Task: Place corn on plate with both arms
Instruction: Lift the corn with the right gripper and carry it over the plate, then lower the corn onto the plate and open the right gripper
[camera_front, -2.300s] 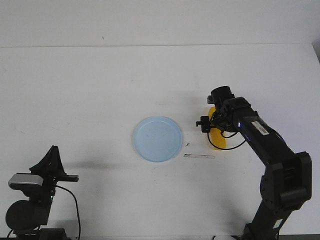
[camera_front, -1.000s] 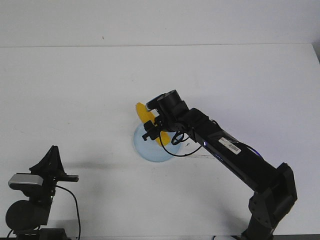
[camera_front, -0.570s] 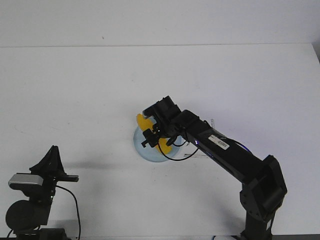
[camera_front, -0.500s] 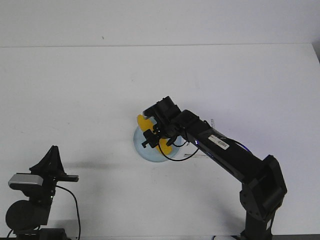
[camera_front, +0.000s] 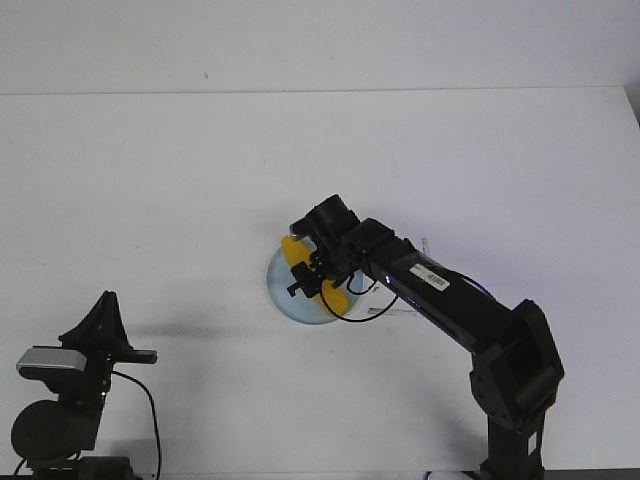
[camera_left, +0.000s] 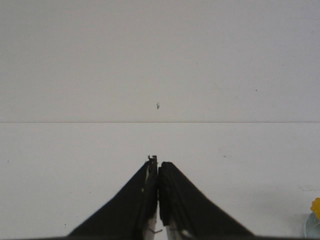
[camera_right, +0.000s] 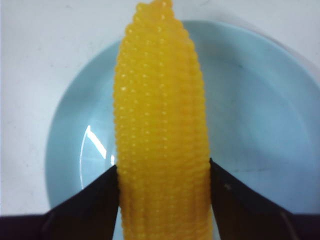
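The yellow corn (camera_front: 336, 297) is held in my right gripper (camera_front: 314, 272) and lies low over the pale blue plate (camera_front: 285, 297), whether it touches I cannot tell. In the right wrist view the black fingers (camera_right: 98, 201) press both sides of the corn (camera_right: 162, 120), with the plate (camera_right: 260, 115) under it and its tip reaching the plate's rim. My left gripper (camera_front: 107, 298) is parked at the front left, far from the plate. In the left wrist view it (camera_left: 158, 165) is shut and empty, and a bit of the corn (camera_left: 316, 204) shows at the edge.
A thin pale strip (camera_front: 392, 311) lies on the white table just right of the plate, partly under my right arm. The table's back edge (camera_front: 320, 91) runs across the far side.
My right arm has carried the corn left from the table beside the plate to over the plate and lowered it. The left arm has not moved.
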